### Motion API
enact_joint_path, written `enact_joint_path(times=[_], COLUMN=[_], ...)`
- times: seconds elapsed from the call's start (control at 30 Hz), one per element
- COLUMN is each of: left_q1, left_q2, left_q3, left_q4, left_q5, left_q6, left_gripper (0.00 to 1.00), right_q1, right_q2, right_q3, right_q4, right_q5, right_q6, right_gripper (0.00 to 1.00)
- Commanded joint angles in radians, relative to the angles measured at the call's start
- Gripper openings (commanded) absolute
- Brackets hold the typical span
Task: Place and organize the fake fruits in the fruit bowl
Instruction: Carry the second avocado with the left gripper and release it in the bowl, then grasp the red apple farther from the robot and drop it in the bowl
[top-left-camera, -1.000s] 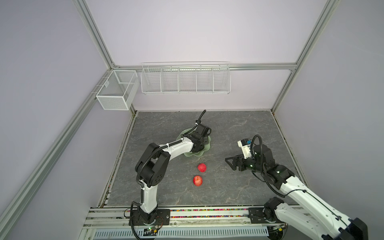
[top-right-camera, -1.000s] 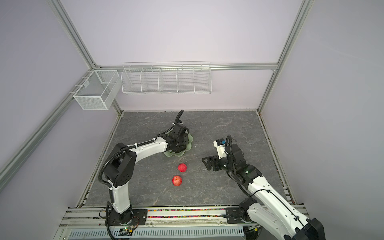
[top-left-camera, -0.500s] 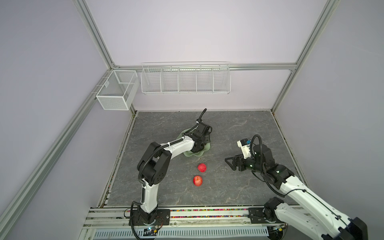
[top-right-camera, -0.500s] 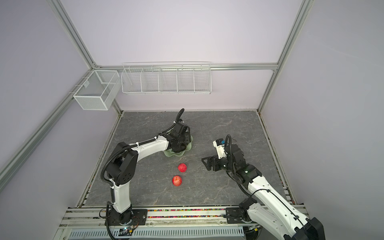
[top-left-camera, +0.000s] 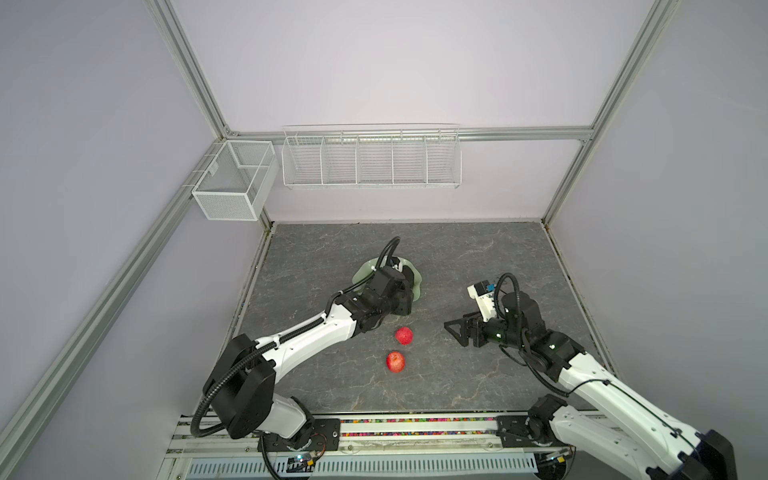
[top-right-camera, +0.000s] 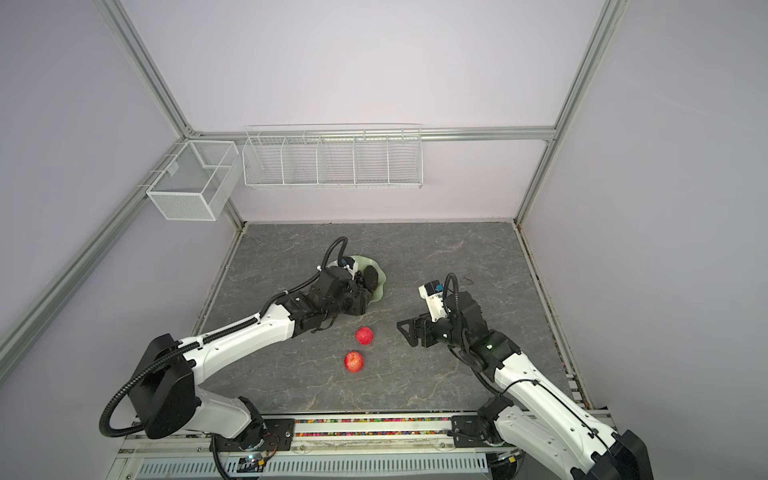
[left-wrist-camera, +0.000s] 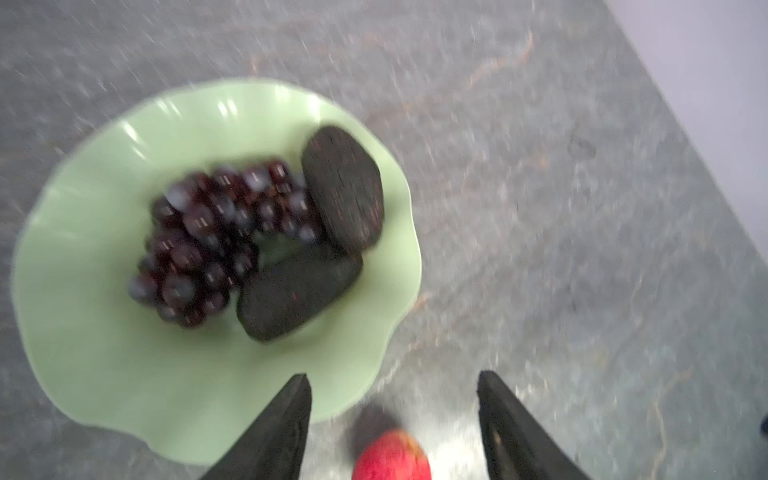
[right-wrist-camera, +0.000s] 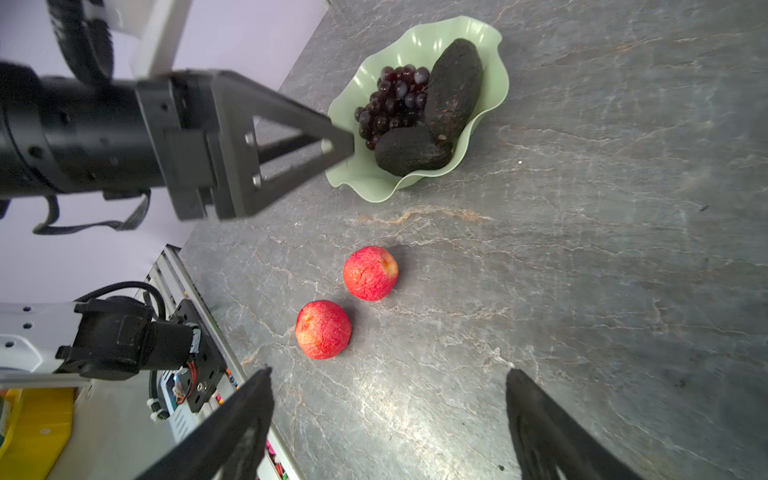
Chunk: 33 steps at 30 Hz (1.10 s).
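Sitting in the green fruit bowl (right-wrist-camera: 365, 185) are the grapes (right-wrist-camera: 395, 99), one avocado (right-wrist-camera: 453, 87) and another avocado (right-wrist-camera: 409, 151), all touching. One red apple (right-wrist-camera: 370, 273) and a second red apple (right-wrist-camera: 323, 329) lie near it on the grey surface (right-wrist-camera: 582, 249), just apart. The left pincer (left-wrist-camera: 393, 376) hangs by the bowl's edge, partly open and holding nothing. The right pincer (right-wrist-camera: 388, 370) is spread wide, empty, near the apples.

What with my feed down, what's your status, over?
Left gripper partly open, empty, at the fruit bowl edge. Right gripper open, empty. Grapes, both avocados in bowl; both apples on the table. Nothing in the way.
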Motion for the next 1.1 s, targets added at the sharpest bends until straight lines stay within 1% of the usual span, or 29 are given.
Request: enact_joint_path(times=[0.0, 0.1, 0.2, 0.4, 0.57, 0.67, 0.73, 0.87, 1.07], left_q1=[-0.026, -0.055, -0.068, -0.072, -0.072, -0.073, -0.072, -0.072, -0.072], left_q2=[-0.037, -0.052, -0.02, 0.064, 0.108, 0.131, 0.147, 0.184, 0.193], left_q3=[-0.076, -0.081, -0.061, -0.051, -0.048, -0.051, -0.046, -0.02, -0.018], left_q4=[-0.056, -0.073, -0.108, -0.093, -0.078, -0.046, -0.034, -0.065, -0.054], left_q5=[0.082, 0.08, 0.068, 0.077, 0.045, 0.059, 0.068, 0.075, 0.1], left_q6=[0.026, 0.046, 0.07, 0.075, 0.082, 0.085, 0.084, 0.096, 0.089], left_gripper=[0.64, 0.65, 0.67, 0.68, 0.68, 0.67, 0.64, 0.59, 0.45], right_q1=[0.023, 0.031, 0.041, 0.07, 0.074, 0.073, 0.073, 0.074, 0.073], right_q2=[-0.014, -0.023, -0.038, -0.053, -0.059, -0.049, -0.039, -0.02, -0.007], right_q3=[-0.04, -0.043, -0.042, -0.042, -0.048, -0.044, -0.038, -0.021, -0.008], right_q4=[0.046, 0.031, 0.027, 0.019, 0.007, 0.0, 0.001, -0.001, -0.004], right_q5=[-0.019, -0.009, -0.01, 0.017, 0.032, 0.035, 0.037, 0.038, 0.035], right_q6=[0.025, 0.022, 0.022, 0.021, 0.018, 0.01, 0.005, -0.006, -0.017], right_gripper=[0.88, 0.88, 0.88, 0.88, 0.88, 0.89, 0.88, 0.88, 0.89])
